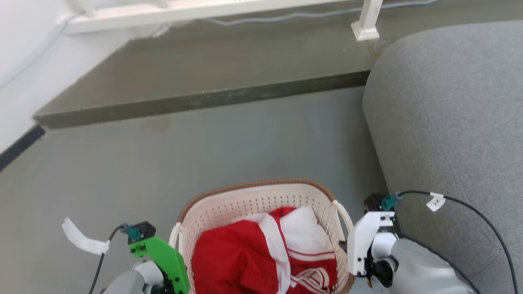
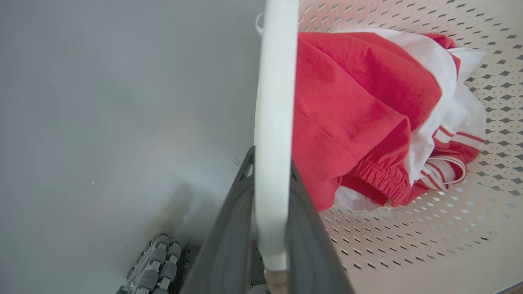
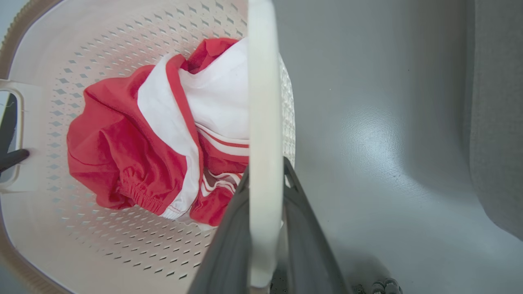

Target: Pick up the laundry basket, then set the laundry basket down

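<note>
Though the head view cuts off the near end of the laundry basket (image 1: 245, 204) and hides both sets of fingers under the wrist mounts, the wrist views settle the grip. The left pincer (image 2: 270, 163) is clamped on the white left handle (image 2: 276, 102), one dark finger on each side of it. The right pincer (image 3: 265, 171) is clamped the same way on the right handle (image 3: 263, 102).

The basket lies betw. the two pincers. Can't tell whether its base touches the floor (image 1: 204, 143).

Inboard of each pincer, a red-and-white garment (image 1: 241, 257) is bunched inside, its folds covering part of the basket's bottom.

Below the left pincer sit blurred grey rollers (image 2: 157, 265), hard to make out.

Outboard of the left pincer: bare floor, plenty of room. Outboard of the right pincer: a narrow strip of floor, then a grey sofa (image 1: 449, 102) close by. Ahead of both pincers the floor runs open to a raised step edge (image 1: 204, 100).
</note>
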